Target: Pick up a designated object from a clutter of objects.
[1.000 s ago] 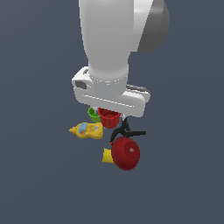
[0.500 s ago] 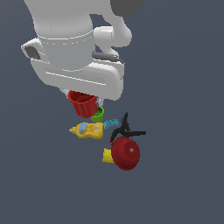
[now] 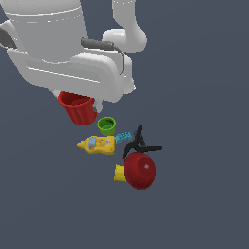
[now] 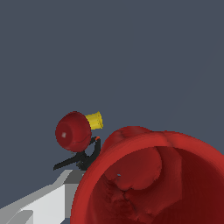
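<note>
The small red cup (image 3: 78, 111) hangs in the air under my gripper (image 3: 83, 101), lifted off the floor, up and toward the exterior view's left of the clutter. The gripper is shut on it, and a fingertip shows below the wide white hand in the exterior view. In the wrist view the red cup (image 4: 153, 179) fills the near field, open mouth toward the camera, with one pale finger (image 4: 41, 201) beside its rim. Left on the floor are the green cup (image 3: 107, 125), yellow bottle (image 3: 97, 144), blue brick (image 3: 122, 137) and black clamp (image 3: 140, 142).
The large red bowl (image 3: 139, 170) lies dome up with a yellow piece (image 3: 119, 173) against it. Both also show in the wrist view, the red bowl (image 4: 73, 131) beside the yellow piece (image 4: 94, 120), with the black clamp (image 4: 81, 159) close by. Dark grey floor surrounds them.
The gripper has risen and swung toward the exterior view's left, carrying the red cup up and away from the green cup. The other toys have stayed put.
</note>
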